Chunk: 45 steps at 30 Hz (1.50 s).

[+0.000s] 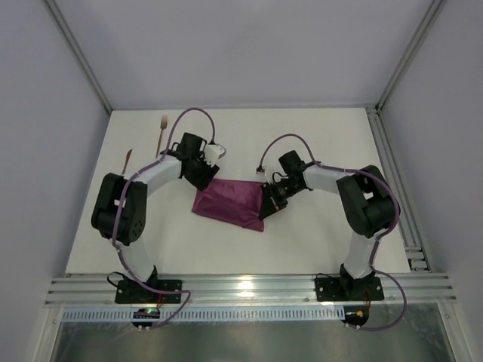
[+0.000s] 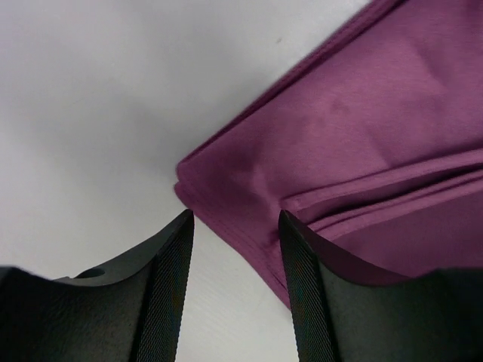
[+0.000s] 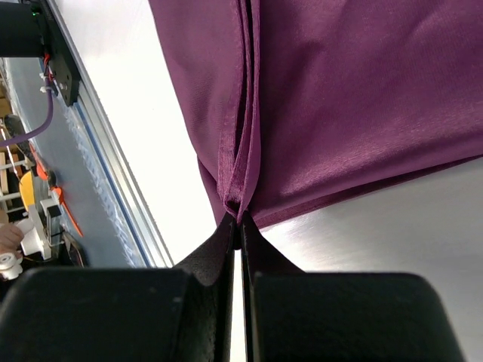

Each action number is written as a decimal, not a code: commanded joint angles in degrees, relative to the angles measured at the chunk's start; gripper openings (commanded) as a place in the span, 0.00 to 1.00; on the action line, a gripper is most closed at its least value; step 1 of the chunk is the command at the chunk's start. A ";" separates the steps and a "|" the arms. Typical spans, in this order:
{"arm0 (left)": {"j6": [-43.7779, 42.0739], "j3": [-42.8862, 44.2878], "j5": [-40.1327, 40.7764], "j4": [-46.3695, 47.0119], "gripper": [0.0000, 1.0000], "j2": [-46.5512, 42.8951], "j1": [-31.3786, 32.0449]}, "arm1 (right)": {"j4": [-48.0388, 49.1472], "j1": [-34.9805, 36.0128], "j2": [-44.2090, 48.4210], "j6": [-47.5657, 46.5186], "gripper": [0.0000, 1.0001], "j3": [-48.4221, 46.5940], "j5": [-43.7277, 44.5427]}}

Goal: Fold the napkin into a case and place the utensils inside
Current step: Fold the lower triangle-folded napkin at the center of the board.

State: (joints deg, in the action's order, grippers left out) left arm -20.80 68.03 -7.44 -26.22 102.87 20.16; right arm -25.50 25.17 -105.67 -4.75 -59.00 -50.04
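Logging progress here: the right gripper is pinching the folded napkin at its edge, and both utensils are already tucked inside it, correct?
Not quite. The right gripper does pinch the folded napkin at its edge, but the fork and knife lie on the table at its far left, outside the cloth; the top view shows this.

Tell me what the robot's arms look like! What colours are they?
The left arm and right arm both have white tubes between chunky black joints. A thin purple cable runs along each. The left pincer has two black fingers with ribbed insides.
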 commanded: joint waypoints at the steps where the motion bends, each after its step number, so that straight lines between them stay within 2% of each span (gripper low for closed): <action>1: 0.68 -2.61 -11.07 5.73 0.50 -6.24 0.22 | -4.30 0.32 -2.34 -3.33 0.04 -3.31 0.12; 5: -4.31 -6.32 -19.60 6.97 0.44 -14.44 2.50 | -4.04 0.32 -2.61 -3.07 0.04 -3.58 0.12; 6: -6.69 -6.50 -22.33 5.75 0.45 -15.15 2.77 | -4.04 0.32 -2.53 -3.16 0.04 -4.01 0.38; 7: -9.32 -6.77 -25.83 2.95 0.52 -15.59 3.12 | -4.47 0.23 -2.61 -3.24 0.04 -4.28 0.56; 8: -14.66 -6.77 -26.04 1.10 0.56 -15.25 4.52 | -4.74 0.32 -2.79 -3.24 0.04 -4.63 0.73; 11: -19.27 -6.60 -23.24 -1.73 0.63 -11.83 8.91 | -4.74 0.32 -2.88 -2.98 0.04 -5.60 1.08; 16: -20.60 -7.03 -22.71 1.78 0.67 -8.65 11.91 | -4.21 0.23 -2.70 -2.54 0.04 -5.51 0.56; 29: -26.49 -2.46 -16.73 -2.08 0.66 -0.39 13.94 | -2.63 0.32 -2.70 -2.28 0.04 -4.37 1.09; 33: -26.75 -3.51 -15.41 -2.44 0.59 -0.30 14.64 | -1.58 0.32 -2.79 -1.49 0.04 -4.10 1.44; 36: -26.49 -4.74 -15.15 -1.38 0.39 -1.27 14.73 | -0.09 0.32 -2.44 -0.35 0.05 -3.66 2.23; 39: -26.49 -5.28 -14.62 -0.77 0.32 -2.06 14.73 | 0.53 0.32 -2.00 0.27 0.08 -3.66 2.84; 42: -26.14 -5.10 -14.27 -0.59 0.27 -2.06 14.82 | 0.45 0.32 -1.21 0.71 0.13 -3.93 3.98; 45: -25.96 -5.10 -13.65 -0.41 0.23 -1.71 14.82 | -0.51 0.32 0.98 0.97 0.27 -4.45 5.91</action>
State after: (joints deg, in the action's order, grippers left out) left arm -46.74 63.31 -21.61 -27.59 102.67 34.76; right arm -26.74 25.17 -108.40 -4.62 -62.70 -46.52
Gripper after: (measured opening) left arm 0.245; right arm 0.248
